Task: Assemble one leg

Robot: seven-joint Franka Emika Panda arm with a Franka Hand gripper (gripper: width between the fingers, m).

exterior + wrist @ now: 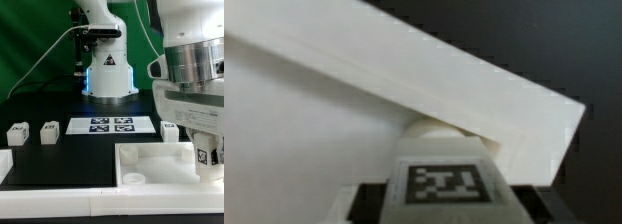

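Fingers (445, 205) clamped on the leg (445, 180), held upright over the tabletop (150, 165) corner socket at five o'clock for insertion.

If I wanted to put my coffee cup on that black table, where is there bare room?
Bare black table lies in front of the two small legs and the marker board, left of the white tabletop in the exterior view. The exterior view's right is crowded: there the gripper holds a leg at the tabletop's corner.
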